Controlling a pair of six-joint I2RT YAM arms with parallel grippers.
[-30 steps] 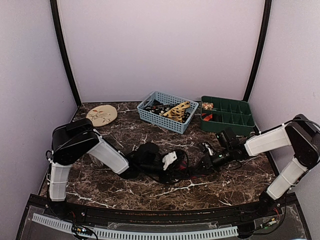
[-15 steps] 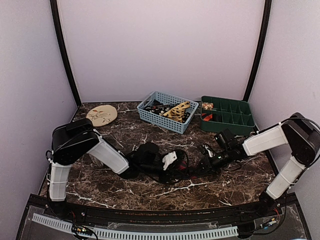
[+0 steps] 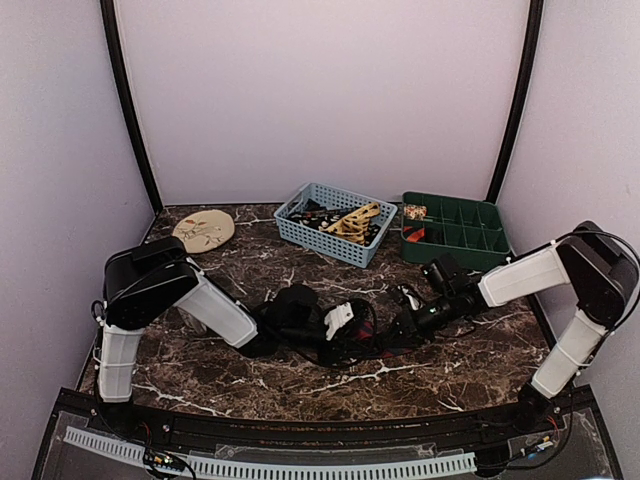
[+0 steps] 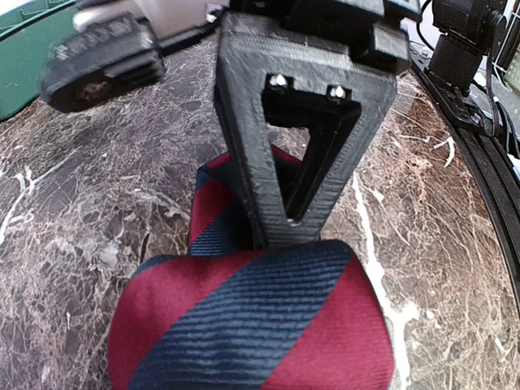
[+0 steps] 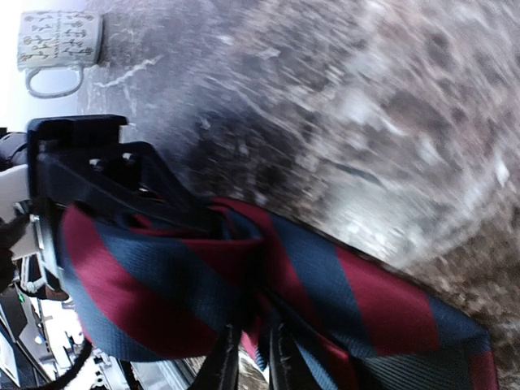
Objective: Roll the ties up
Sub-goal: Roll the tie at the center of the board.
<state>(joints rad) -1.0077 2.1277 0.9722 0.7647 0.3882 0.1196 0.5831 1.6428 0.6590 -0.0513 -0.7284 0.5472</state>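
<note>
Edged leftward with right end effector [image 3: 405, 324], closure unclear, toward soft, slippery tie [image 4: 252, 325] clamped in left end effector [image 3: 356, 325]; best pinched near the loose fold, kept taut.

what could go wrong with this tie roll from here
1. The striped tie looks only loosely wound round one finger of the left gripper. Pulling that finger out may drag the coil open.
2. The right gripper seems to pinch just a bunched fold of fabric. The tie may slip from its jaws and the roll go slack.
</note>
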